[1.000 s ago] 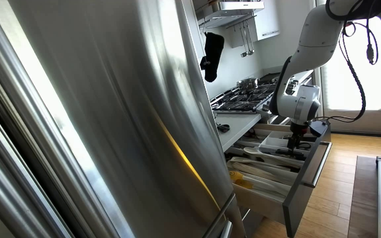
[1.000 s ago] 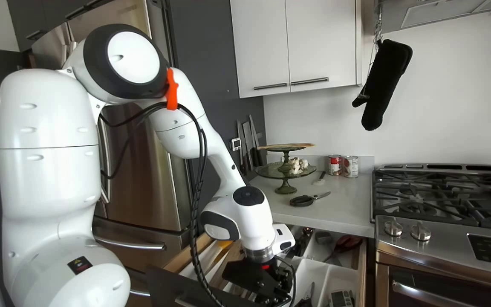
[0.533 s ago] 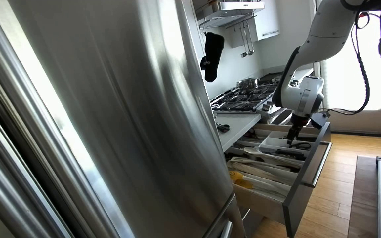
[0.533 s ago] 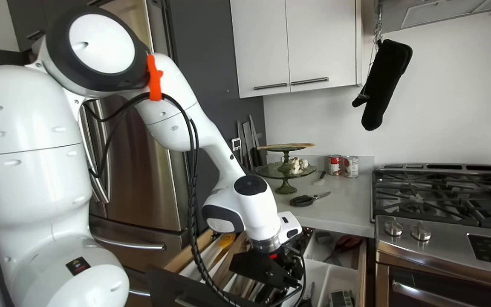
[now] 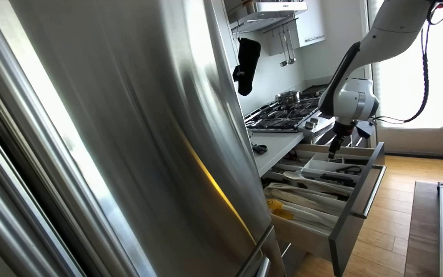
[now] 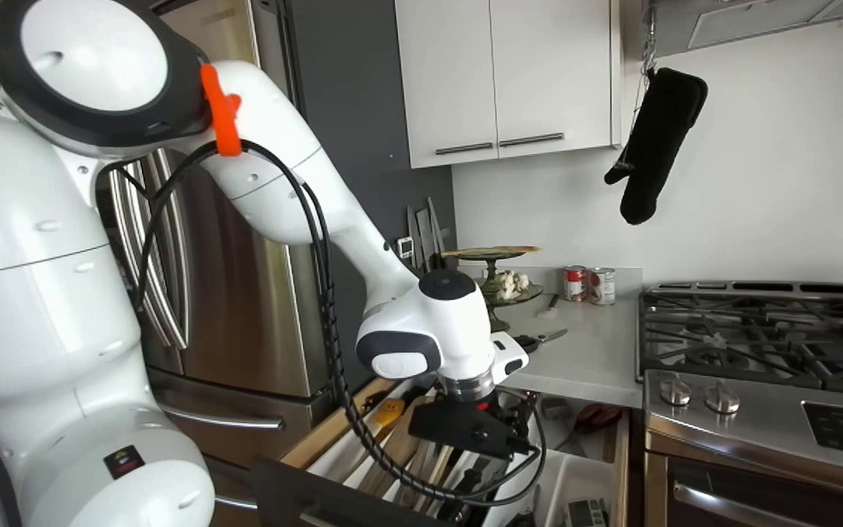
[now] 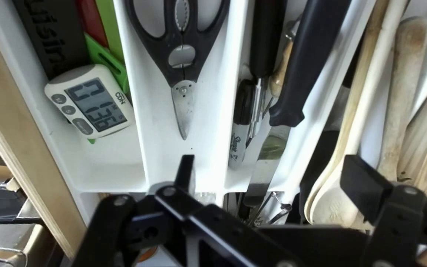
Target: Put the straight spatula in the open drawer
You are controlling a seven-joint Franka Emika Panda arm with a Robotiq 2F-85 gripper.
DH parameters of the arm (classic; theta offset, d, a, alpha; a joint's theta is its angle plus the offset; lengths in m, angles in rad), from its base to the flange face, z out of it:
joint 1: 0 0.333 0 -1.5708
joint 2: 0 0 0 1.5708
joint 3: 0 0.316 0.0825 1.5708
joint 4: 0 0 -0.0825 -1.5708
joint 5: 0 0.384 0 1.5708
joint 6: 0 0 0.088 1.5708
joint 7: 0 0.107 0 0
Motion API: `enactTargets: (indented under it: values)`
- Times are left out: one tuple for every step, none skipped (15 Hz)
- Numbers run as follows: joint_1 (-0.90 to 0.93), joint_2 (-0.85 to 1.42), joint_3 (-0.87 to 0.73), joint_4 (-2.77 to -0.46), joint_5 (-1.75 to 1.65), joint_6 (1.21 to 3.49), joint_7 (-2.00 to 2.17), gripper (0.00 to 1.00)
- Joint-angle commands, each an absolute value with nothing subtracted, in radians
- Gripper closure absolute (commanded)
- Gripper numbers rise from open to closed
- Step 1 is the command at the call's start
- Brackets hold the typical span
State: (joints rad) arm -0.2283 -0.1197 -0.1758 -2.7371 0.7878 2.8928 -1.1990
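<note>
Presently, the gripper (image 7: 270, 165) is held above the open drawer (image 5: 306, 238), its fingers (image 7: 184, 172) set wide apart with nothing gripped. In the wrist view, the black-handled straight spatula (image 7: 291, 104) is found lying in the compartment (image 7: 237, 180) between those of the scissors (image 7: 161, 52), left, and wooden spoons (image 7: 361, 104), right.

The fridge (image 5: 125, 127) is glossy metal. The drawer (image 5: 302, 237) has matt wood sides and a smooth front; its tray (image 7: 119, 161) looks like smooth plastic. The spatula (image 7: 287, 111) has a smooth handle and shiny metal blade. The scissors (image 7: 182, 74) have plastic handles and metal at the tip, the timer (image 7: 89, 100) a plastic case. The spoon (image 7: 363, 111) is matt wood, the oven mitt (image 6: 663, 146) matt cloth. 2 stove knobs (image 6: 722, 397) are polished metal.
</note>
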Motion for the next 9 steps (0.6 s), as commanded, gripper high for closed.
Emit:
enactTargets:
  values:
    - [-0.357,-0.251,-0.137,-2.734,0.510,2.708,-0.956,0.00]
    - [-0.389,-0.287,-0.130,-2.708,0.429,2.630,-0.879,0.00]
    - [-0.413,-0.318,-0.121,-2.674,0.365,2.565,-0.796,0.00]
    - [-0.429,-0.344,-0.113,-2.634,0.322,2.495,-0.729,0.00]
    - [-0.355,-0.361,-0.193,-2.591,0.266,2.446,-0.652,0.00]
    - [-0.344,-0.380,-0.200,-2.544,0.236,2.391,-0.604,0.00]
    - [-0.325,-0.389,-0.212,-2.508,0.220,2.357,-0.574,0.00]
    - [-0.304,-0.398,-0.223,-2.475,0.209,2.331,-0.561,0.00]
    - [-0.287,-0.402,-0.227,-2.446,0.195,2.309,-0.539,0.00]
